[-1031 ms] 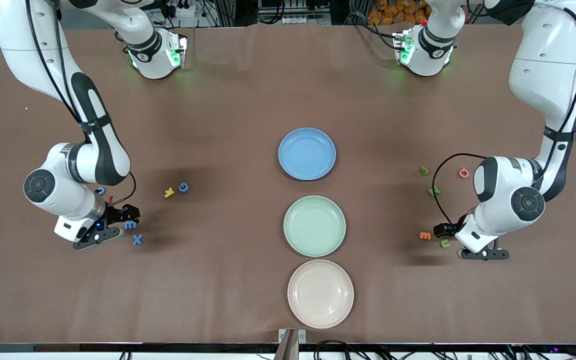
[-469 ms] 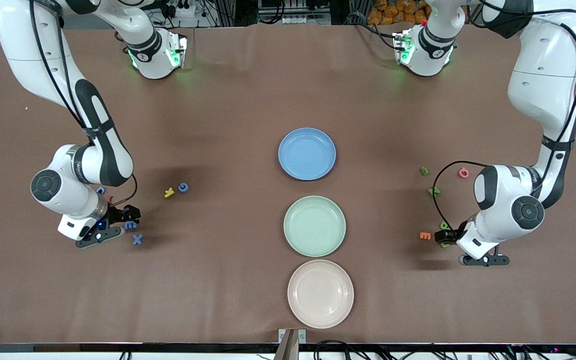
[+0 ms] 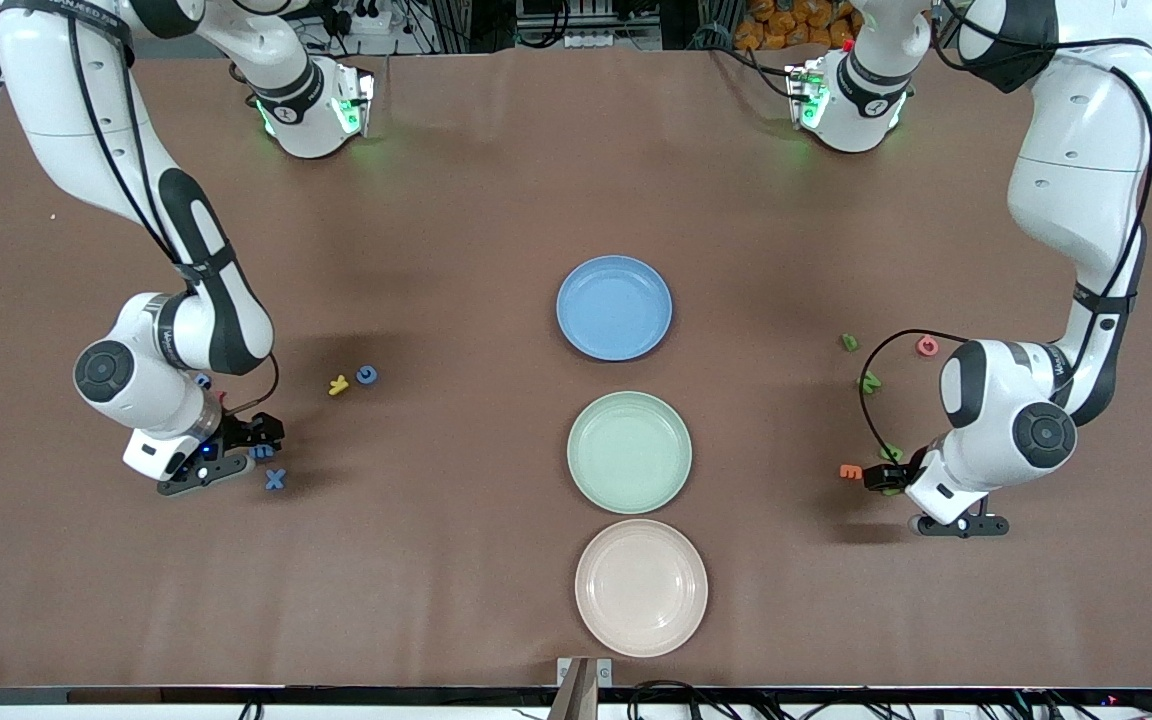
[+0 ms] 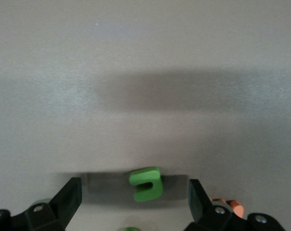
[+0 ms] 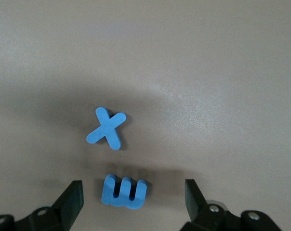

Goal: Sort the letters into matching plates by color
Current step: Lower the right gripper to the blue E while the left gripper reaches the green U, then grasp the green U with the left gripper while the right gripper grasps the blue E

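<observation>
Both arms have glossy white shells with black joint bands and round dark grey caps at the joints; bases glow green. Thin black cables run along each arm and loop near the wrist. Left gripper (image 4: 135, 199) and right gripper (image 5: 133, 197): black angular fingers, silver screws at their mounts.

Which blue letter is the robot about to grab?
The blue m. It sits between the right gripper's open fingers; the blue X lies just outside them.

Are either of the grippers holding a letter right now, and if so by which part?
Neither. The left gripper stands open around a green letter; the right gripper stands open around a blue letter.
</observation>
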### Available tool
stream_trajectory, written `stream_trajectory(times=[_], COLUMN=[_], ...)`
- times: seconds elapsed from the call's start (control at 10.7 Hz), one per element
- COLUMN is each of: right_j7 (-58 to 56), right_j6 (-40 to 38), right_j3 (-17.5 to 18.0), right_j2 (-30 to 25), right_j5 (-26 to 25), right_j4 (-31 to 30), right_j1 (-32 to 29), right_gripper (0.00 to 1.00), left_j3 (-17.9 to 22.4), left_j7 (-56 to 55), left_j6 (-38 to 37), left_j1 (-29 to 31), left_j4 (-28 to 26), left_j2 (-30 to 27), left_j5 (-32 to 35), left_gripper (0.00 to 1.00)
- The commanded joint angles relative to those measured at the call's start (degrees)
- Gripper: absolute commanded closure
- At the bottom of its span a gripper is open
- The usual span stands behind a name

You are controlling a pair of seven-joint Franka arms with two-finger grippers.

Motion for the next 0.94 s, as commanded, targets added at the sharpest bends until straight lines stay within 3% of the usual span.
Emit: stream_trajectory(times=[0.0, 0.38, 0.47, 0.56, 0.84], right_j7=[-1.3, -1.4, -1.3, -1.2, -1.1], right_j6=[2.7, 4.9, 5.0, 5.0, 5.0], right_j3=[0.3, 0.3, 0.3, 0.3, 0.3], right_j2=[-0.1, -0.1, -0.1, -0.1, -0.1], right_j5=[0.9, 0.8, 0.8, 0.8, 0.8], right_j4=[-1.9, -3.5, -3.6, -3.7, -3.7], right_j1=[-0.3, -0.2, -0.1, 0.1, 0.2], right_gripper=[0.13, 0.21, 0.24, 0.26, 0.28], left_j3=[0.2, 0.2, 0.2, 0.3, 0.2], left_j7=[0.4, 0.5, 0.5, 0.5, 0.7], left_j6=[-0.1, -0.1, -0.1, -0.1, -0.1], left_j1=[-0.5, -0.5, -0.5, -0.6, -0.6], left_j4=[1.8, 1.8, 1.8, 1.8, 1.8], left_j2=[1.2, 1.2, 1.2, 1.2, 1.2], left_j5=[1.1, 1.2, 1.3, 1.6, 3.1], left_gripper=[0.14, 0.24, 0.33, 0.53, 0.96])
